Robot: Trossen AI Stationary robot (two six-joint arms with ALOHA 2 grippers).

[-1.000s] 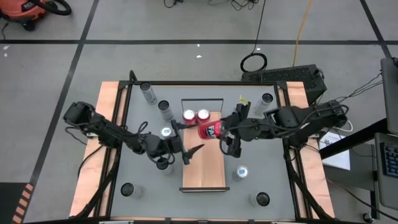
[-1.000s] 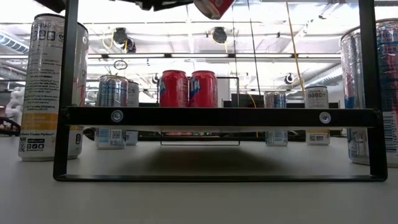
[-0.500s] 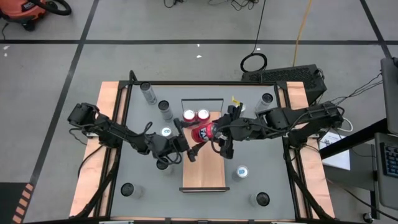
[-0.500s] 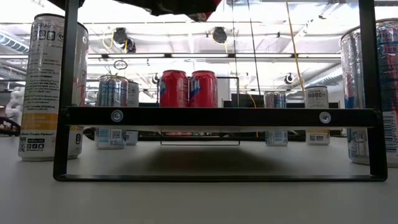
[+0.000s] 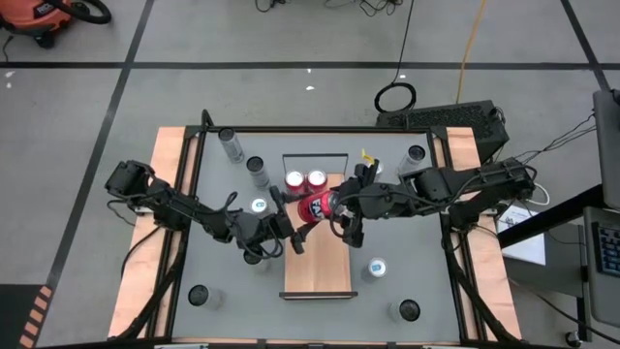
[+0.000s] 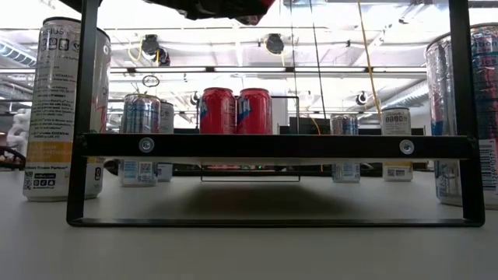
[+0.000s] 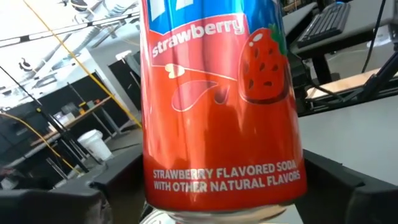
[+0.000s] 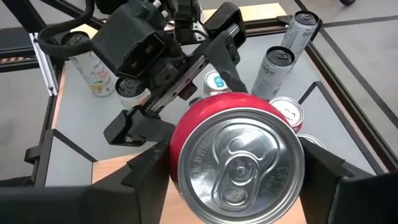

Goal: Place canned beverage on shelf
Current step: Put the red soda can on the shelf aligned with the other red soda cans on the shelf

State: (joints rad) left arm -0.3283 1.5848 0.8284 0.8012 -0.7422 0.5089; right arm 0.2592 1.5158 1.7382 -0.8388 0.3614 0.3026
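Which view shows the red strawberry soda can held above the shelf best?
The left wrist view: the red strawberry soda can fills it, label readable. The right wrist view shows its silver top, the high view a small red shape, the low view barely a sliver.

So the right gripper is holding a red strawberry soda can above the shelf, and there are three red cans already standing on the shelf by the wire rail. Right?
Not quite: only two red cans stand on the shelf by the wire rail, as the high view shows. The rest holds: the right gripper holds the strawberry soda can above the shelf.
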